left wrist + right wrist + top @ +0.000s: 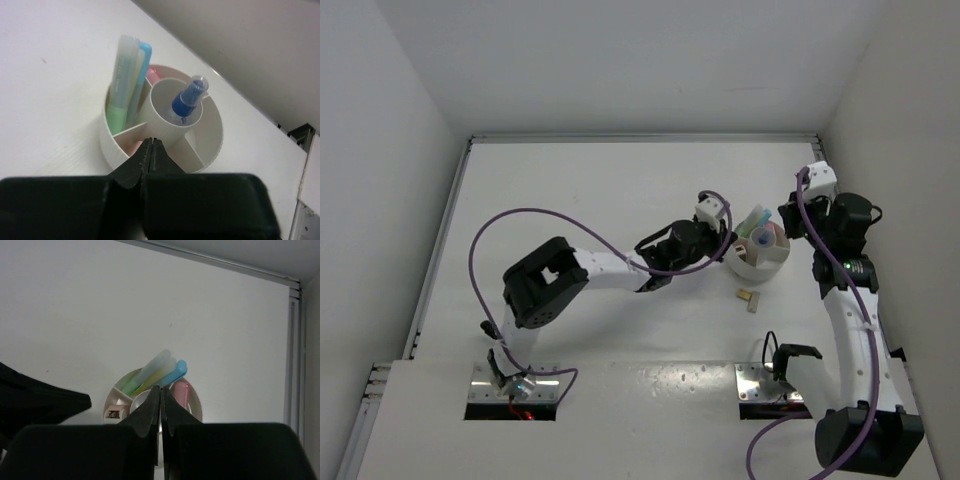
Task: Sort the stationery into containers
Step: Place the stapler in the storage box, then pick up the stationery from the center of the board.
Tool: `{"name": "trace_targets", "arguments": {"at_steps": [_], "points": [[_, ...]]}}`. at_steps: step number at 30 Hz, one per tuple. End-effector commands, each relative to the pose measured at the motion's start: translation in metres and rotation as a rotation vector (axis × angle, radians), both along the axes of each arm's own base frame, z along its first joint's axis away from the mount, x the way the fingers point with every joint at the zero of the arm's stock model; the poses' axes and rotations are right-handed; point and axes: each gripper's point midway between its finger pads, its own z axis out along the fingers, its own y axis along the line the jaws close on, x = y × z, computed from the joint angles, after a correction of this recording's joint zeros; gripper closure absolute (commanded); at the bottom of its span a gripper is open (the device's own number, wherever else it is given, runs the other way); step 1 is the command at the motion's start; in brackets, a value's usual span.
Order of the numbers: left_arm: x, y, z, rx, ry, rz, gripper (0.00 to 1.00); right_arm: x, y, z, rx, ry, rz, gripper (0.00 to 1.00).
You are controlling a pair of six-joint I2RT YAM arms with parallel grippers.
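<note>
White tabletop [600, 190], both arms converged on the one container. Left gripper [150, 145]: jaws pressed together with nothing between them, tips just short of the near wall of the low round white plastic tub with inner dividers [212, 150]. Right gripper [160, 392]: same, jaws closed flat and empty, tub directly beyond the tips. So neither arm is carrying anything.

Tub contents, seen past the left jaws:
- Tall pastel green, yellow and blue sticks [125, 85] lean together in the outer compartment up-left of the tips. They're too long to sit inside, so they prop on the rim.
- Pink stick [153, 75] is in the next outer compartment, behind them.
- Clear bottle with blue cap [187, 97] stands tilted in the round centre well, straight ahead of the tips. My read is that's the only slot narrow enough to keep it near upright.
- Outer compartment right of the tips looks bare.
- From the right wrist, a small pale block [114, 413] sits in a compartment left of those tips. Can't tell what it is.

Small tan rectangular block [747, 296] lies on the table outside the tub, near its wall, on the base side of both jaws. Likely the last pick, so the task looks nearly done.
</note>
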Motion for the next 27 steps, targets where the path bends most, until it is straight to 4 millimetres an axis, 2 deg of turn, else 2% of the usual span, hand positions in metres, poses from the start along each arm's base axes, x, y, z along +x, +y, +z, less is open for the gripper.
{"name": "trace_targets", "arguments": {"at_steps": [1,2,3,4,5,6,7,8,9,10,11,12,13,14,15,16,19,20,23,27], "points": [[-0.002,0.029,0.109,-0.170,-0.114,0.106,1.00,-0.013,0.039,-0.004,-0.024,-0.005,0.283,1.00],[-0.002,0.039,0.108,-0.140,-0.098,0.139,1.00,-0.026,0.052,-0.017,-0.013,0.072,0.384,0.94],[-0.002,0.051,0.106,-0.124,-0.073,0.174,1.00,-0.039,0.064,-0.024,-0.018,0.106,0.488,0.79],[0.005,0.075,0.132,-0.157,-0.070,0.261,0.84,-0.053,0.081,-0.016,-0.106,0.048,0.691,0.58],[0.012,0.097,0.108,-0.097,0.034,0.364,0.63,-0.084,0.092,-0.041,-0.059,0.184,0.791,0.19],[0.011,0.109,0.099,-0.076,0.107,0.390,0.41,-0.093,0.092,-0.048,-0.074,0.220,0.828,0.14],[0.019,0.127,0.098,-0.074,0.169,0.476,0.27,-0.100,0.093,-0.054,-0.133,0.218,0.901,0.13],[0.026,0.152,0.095,-0.064,0.230,0.536,0.11,-0.113,0.090,-0.063,-0.129,0.295,0.918,0.13],[0.022,0.171,0.074,-0.010,0.323,0.587,0.09,-0.118,0.082,-0.074,-0.173,0.353,0.920,0.17],[0.021,0.183,0.066,0.007,0.368,0.605,0.09,-0.123,0.078,-0.087,-0.181,0.407,0.933,0.21],[0.025,0.201,0.058,0.021,0.407,0.629,0.08,-0.126,0.075,-0.095,-0.207,0.431,0.938,0.36],[0.020,0.213,0.058,0.030,0.424,0.627,0.08,-0.129,0.067,-0.107,-0.240,0.479,0.929,0.42],[0.013,0.226,0.039,0.067,0.447,0.639,0.08,-0.139,0.067,-0.119,-0.240,0.524,0.940,0.48],[0.013,0.238,0.035,0.070,0.452,0.658,0.08,-0.140,0.067,-0.124,-0.264,0.524,0.946,0.54],[0.009,0.248,0.041,0.040,0.452,0.670,0.08,-0.143,0.063,-0.136,-0.292,0.552,0.940,0.59],[0.008,0.262,0.026,0.048,0.476,0.690,0.08,-0.145,0.064,-0.139,-0.304,0.558,0.935,0.59],[0.006,0.282,0.024,0.014,0.487,0.723,0.08,-0.149,0.064,-0.150,-0.331,0.582,0.947,0.57],[0.007,0.291,0.012,0.026,0.505,0.738,0.08,-0.151,0.066,-0.152,-0.345,0.598,0.966,0.55],[0.007,0.304,0.007,0.039,0.513,0.746,0.08,-0.156,0.070,-0.164,-0.364,0.641,1.004,0.50],[0.009,0.316,0.008,0.038,0.515,0.765,0.08,-0.141,0.074,-0.174,-0.382,0.679,0.947,0.50]]}}
